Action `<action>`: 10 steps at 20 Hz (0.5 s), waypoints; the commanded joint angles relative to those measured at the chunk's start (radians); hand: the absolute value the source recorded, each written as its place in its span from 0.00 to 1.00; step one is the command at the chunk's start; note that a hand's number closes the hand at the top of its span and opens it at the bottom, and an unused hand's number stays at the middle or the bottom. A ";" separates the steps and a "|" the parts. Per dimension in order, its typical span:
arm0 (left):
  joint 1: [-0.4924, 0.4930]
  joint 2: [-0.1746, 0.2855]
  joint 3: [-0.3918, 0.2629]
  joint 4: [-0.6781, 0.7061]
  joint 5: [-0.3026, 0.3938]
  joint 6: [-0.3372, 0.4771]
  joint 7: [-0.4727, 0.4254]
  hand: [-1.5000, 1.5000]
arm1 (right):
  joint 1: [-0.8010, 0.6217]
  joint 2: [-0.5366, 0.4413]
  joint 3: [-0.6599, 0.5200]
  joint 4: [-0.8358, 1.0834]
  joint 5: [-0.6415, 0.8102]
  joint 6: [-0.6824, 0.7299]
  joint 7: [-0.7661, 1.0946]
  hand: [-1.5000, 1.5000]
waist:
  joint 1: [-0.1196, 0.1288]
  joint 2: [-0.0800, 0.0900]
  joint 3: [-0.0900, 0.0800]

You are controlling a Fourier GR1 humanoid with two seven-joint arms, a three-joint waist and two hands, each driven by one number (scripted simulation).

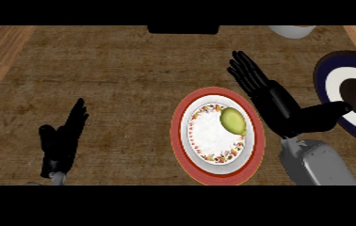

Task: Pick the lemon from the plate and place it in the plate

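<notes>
Barely begun: lemon point(233, 121), a smooth yellow-green oval, lies on the right side of the red-rimmed plate point(176, 126), which has a white centre with a floral band. Right hand point(268, 95) is just beside it, fingers straight, holding nothing. Left hand point(66, 135) rests open at lower left. Dark blue plate point(321, 79), the likely target, sits at the right edge. Table point(104, 79): coarse brown grain.

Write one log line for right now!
yellow-green lemon: on red-rimmed white plate | right robot hand: open, beside plate | left robot hand: open, resting lower left
</notes>
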 commanded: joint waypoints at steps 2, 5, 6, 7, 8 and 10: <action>-0.101 0.042 -0.002 -0.054 -0.043 -0.066 -0.040 0.50 | -0.098 -0.016 0.049 0.160 -0.059 0.180 0.063 0.00 | 0.000 -0.006 -0.012; -0.213 0.088 -0.045 -0.146 -0.101 -0.154 -0.123 0.50 | -0.142 -0.077 0.103 0.217 -0.153 0.376 0.169 0.00 | 0.034 0.010 -0.010; -0.257 0.095 -0.051 -0.165 -0.120 -0.174 -0.151 0.50 | -0.156 -0.076 0.126 0.251 -0.166 0.420 0.188 0.00 | 0.047 0.022 -0.010; -0.227 0.078 -0.071 -0.159 -0.105 -0.176 -0.127 0.50 | -0.265 -0.235 0.155 0.165 0.128 0.409 0.105 0.00 | 0.041 -0.011 -0.016; -0.239 0.073 -0.078 -0.169 -0.098 -0.195 -0.132 0.50 | -0.294 -0.262 0.157 0.165 0.175 0.437 0.066 0.00 | 0.034 -0.007 -0.014; -0.269 0.073 -0.074 -0.166 -0.091 -0.223 -0.142 0.50 | -0.343 -0.288 0.183 0.181 0.259 0.495 -0.023 0.00 | 0.027 0.004 -0.011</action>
